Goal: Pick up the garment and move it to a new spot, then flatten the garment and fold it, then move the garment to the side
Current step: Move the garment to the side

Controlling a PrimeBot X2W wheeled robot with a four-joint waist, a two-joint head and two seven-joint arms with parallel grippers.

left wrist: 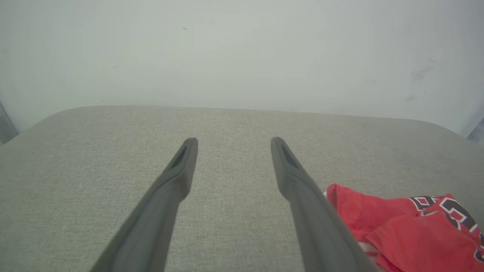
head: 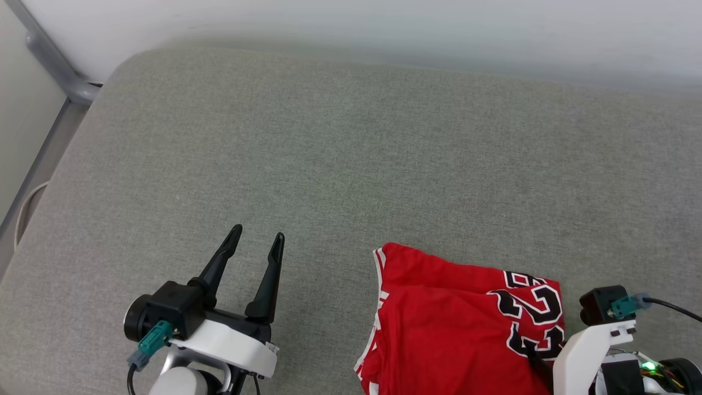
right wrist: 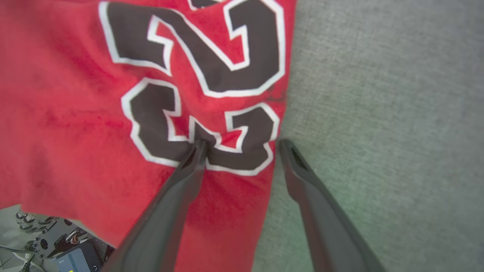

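At the far left of the head view a grey pipe (head: 55,65) runs down beside the rounded corner of a grey padded surface (head: 351,153), which has a pale wall (head: 384,27) behind it.

The left gripper (head: 258,232) hovers over the near left part of the padding, with its two dark fingers pointing away from the robot. Its jaws stand wide apart with nothing between them. The left wrist view shows this gripper (left wrist: 233,140) with bare grey cloth in the gap.

To its right, near but apart from it, the shirt (head: 439,318) lies at the near edge of the padding, right of the middle. It is red and folded over on itself, with soft creases. A red-and-white striped trim (head: 378,307) runs down its left edge, and a black number with a white outline (head: 535,312) sits at its right end. A corner of the shirt (left wrist: 408,234) shows at the lower right of the left wrist view, just past the right finger.

The right gripper (right wrist: 242,142) is over the shirt's right end, jaws wide and not closed on anything. One finger (right wrist: 177,196) lies over the number, and the other finger (right wrist: 314,204) is over the grey cloth just past the shirt's edge. Whether either tip touches cannot be told. Its white wrist (head: 592,340) shows at the lower right of the head view.
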